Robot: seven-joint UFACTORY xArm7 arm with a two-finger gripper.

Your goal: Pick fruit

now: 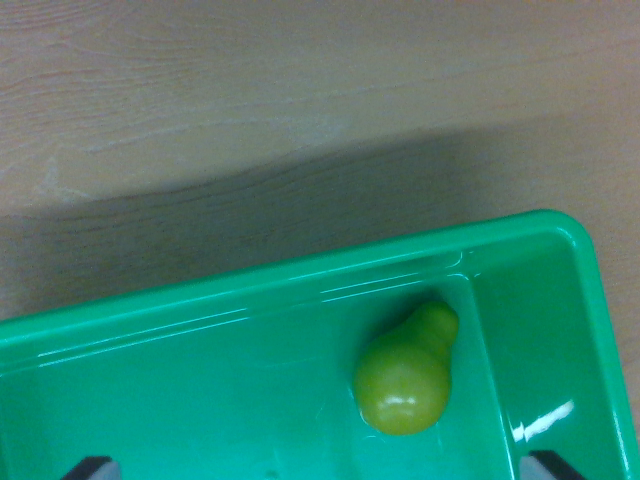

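Observation:
A yellow-green pear (408,374) lies inside a bright green plastic bin (300,275), close to the bin's wall on the wrist view's right, its narrow end pointing up-right. Two dark fingertips (92,468) of my gripper (325,470) peek in at the bottom corners, far apart, with nothing between them. The pear sits between and above them in the picture. Most of the gripper is out of frame.
A light wooden tabletop (250,100) fills the upper half, with a broad shadow falling across it just beyond the bin's far rim. The bin's corner and side wall (600,330) rise at the wrist view's right.

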